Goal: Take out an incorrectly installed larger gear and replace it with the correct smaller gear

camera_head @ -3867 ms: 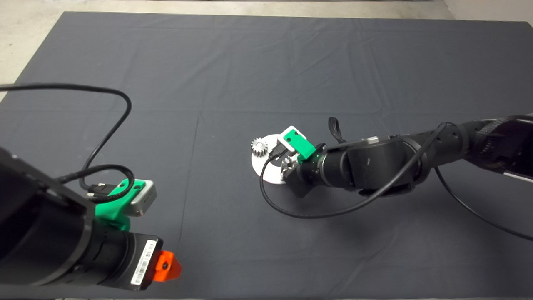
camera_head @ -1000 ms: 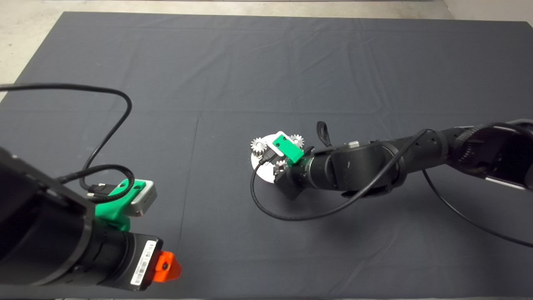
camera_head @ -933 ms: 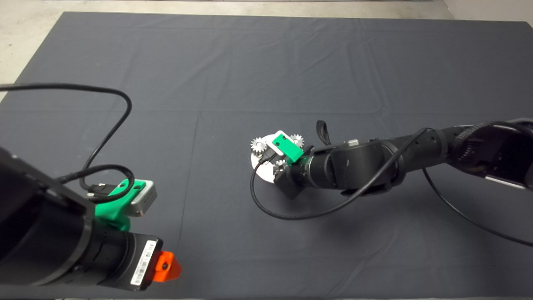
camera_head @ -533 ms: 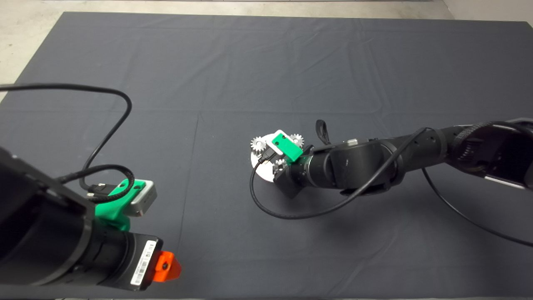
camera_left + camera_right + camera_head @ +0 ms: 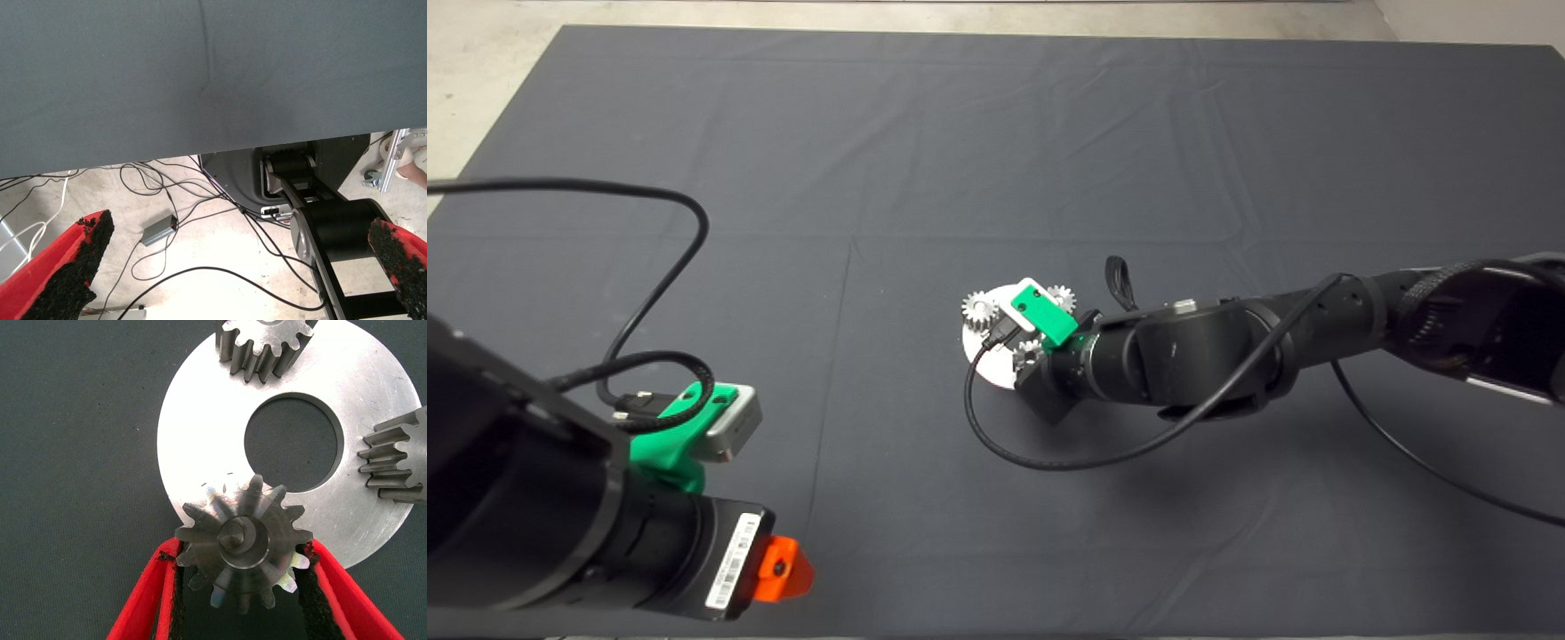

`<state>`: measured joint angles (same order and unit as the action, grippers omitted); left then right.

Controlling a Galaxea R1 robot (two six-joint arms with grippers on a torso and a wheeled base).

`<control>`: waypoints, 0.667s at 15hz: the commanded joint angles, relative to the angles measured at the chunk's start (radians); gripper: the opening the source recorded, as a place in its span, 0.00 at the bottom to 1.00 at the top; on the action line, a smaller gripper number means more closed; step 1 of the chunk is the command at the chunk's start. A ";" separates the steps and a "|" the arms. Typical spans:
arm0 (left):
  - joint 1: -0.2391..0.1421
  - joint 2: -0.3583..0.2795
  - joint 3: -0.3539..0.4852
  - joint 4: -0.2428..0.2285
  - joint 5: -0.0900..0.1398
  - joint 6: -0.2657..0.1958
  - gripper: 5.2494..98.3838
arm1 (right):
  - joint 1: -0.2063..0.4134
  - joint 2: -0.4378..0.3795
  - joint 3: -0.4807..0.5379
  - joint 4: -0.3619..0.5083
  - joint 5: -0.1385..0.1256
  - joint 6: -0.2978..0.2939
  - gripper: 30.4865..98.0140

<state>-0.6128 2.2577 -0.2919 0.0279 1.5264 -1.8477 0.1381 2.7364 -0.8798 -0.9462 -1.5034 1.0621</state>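
Note:
The larger gear (image 5: 243, 543), dark grey steel with a star-patterned face, sits on the near edge of a round silver plate (image 5: 200, 420) with a pin showing in its centre. My right gripper (image 5: 240, 550) is shut on it, one black pad against the teeth on each side. From above, the right wrist covers most of this gear (image 5: 1028, 353). Two pale silver gears (image 5: 263, 347) (image 5: 397, 460) stand on the same plate (image 5: 983, 356). The smaller gear is out of view. My left gripper (image 5: 233, 267) is parked open at the lower left.
A black cable (image 5: 1049, 458) loops from the right wrist onto the mat in front of the plate. A small black strap (image 5: 1116, 276) lies just behind the right wrist. The left wrist view shows the mat's edge and the floor with cables.
Over the last four seconds the right arm moved left over the plate, uncovering the far silver gear. In the last second it crept slightly back to the right. The left arm stayed still.

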 commanded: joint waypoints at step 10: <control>-0.009 -0.002 0.016 -0.020 0.014 0.001 1.00 | 0.020 0.000 0.043 -0.033 -0.006 0.006 0.09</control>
<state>-0.6128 2.2577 -0.2919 0.0268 1.5264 -1.8472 0.1374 2.7349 -0.8538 -0.9466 -1.5145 1.0632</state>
